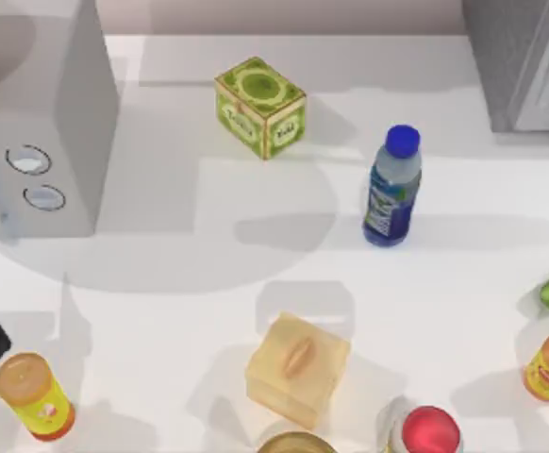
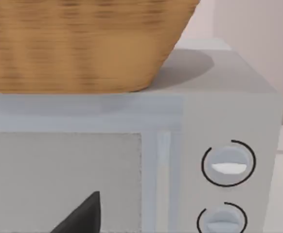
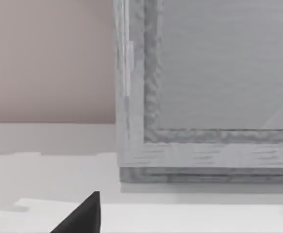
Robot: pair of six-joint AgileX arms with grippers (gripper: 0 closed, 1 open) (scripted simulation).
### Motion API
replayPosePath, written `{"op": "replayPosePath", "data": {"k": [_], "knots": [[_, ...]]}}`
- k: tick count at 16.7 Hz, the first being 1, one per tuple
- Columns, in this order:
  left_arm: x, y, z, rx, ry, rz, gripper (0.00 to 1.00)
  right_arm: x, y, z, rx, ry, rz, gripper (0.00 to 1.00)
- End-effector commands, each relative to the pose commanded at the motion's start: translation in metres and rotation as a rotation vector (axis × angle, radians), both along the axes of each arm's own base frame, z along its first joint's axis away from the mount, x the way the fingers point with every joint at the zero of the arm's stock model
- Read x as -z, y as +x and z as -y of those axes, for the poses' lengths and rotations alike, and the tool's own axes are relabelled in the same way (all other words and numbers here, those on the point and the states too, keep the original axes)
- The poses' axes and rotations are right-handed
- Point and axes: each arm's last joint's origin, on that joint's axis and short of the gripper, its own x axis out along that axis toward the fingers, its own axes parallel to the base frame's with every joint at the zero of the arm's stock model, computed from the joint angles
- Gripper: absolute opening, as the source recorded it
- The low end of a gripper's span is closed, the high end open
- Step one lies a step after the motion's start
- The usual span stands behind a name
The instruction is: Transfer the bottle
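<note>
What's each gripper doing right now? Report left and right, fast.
Left gripper: cannot tell, facing the microwave.
Right gripper: cannot tell, facing a grey appliance.

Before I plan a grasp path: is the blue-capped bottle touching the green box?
Apart. The top view shows bare white table between the bottle and the green box.

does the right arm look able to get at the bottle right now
Probably yes: the bottle stands upright on the top view's right half with open table all round it; the green box and tan block sit well apart.
</note>
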Motion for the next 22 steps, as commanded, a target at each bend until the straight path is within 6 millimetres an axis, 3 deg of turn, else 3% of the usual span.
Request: {"op": "replayPosePath", "data": {"k": [4, 8, 11, 14, 17, 20, 22], "knots": [[0.0, 0.0, 0.0, 0.0, 0.0, 0.0, 1.0, -0.008, 0.001, -0.002, -0.033, -0.006, 0.02, 1.0], [0.0, 0.0, 0.0, 0.0, 0.0, 0.0, 1.0, -0.046, 0.01, -0.008, -0.175, -0.045, 0.123, 1.0], [0.0, 0.0, 0.0, 0.0, 0.0, 0.0, 1.0, -0.076, 0.032, -0.015, -0.297, -0.092, 0.201, 1.0], [0.0, 0.0, 0.0, 0.0, 0.0, 0.0, 1.0, -0.085, 0.071, -0.022, -0.411, -0.136, 0.217, 1.0], [0.0, 0.0, 0.0, 0.0, 0.0, 0.0, 1.0, -0.063, 0.116, -0.03, -0.511, -0.151, 0.15, 1.0], [0.0, 0.0, 0.0, 0.0, 0.0, 0.0, 1.0, -0.018, 0.149, -0.039, -0.597, -0.141, 0.038, 1.0], [0.0, 0.0, 0.0, 0.0, 0.0, 0.0, 1.0, 0.015, 0.16, -0.045, -0.649, -0.127, -0.036, 1.0]]}}
